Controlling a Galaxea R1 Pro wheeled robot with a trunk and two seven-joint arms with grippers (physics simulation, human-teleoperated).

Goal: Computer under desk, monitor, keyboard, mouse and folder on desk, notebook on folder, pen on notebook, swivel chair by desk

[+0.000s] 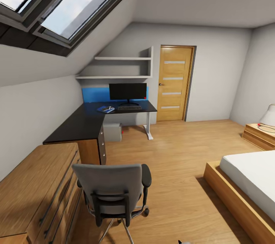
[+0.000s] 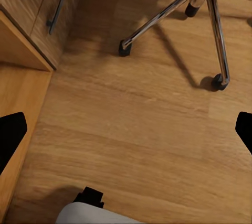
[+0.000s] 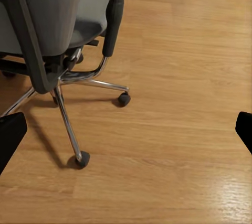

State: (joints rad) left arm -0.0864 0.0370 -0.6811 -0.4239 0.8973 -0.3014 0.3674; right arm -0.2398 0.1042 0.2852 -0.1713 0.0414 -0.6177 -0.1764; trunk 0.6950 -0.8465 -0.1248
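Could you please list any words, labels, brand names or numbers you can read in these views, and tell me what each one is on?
None: no readable text in any view.
The monitor screen is plain black.
The keyboard keys are too small to show any legends.
The folder cover is too small to show any marking.
The computer case and the door look plain.
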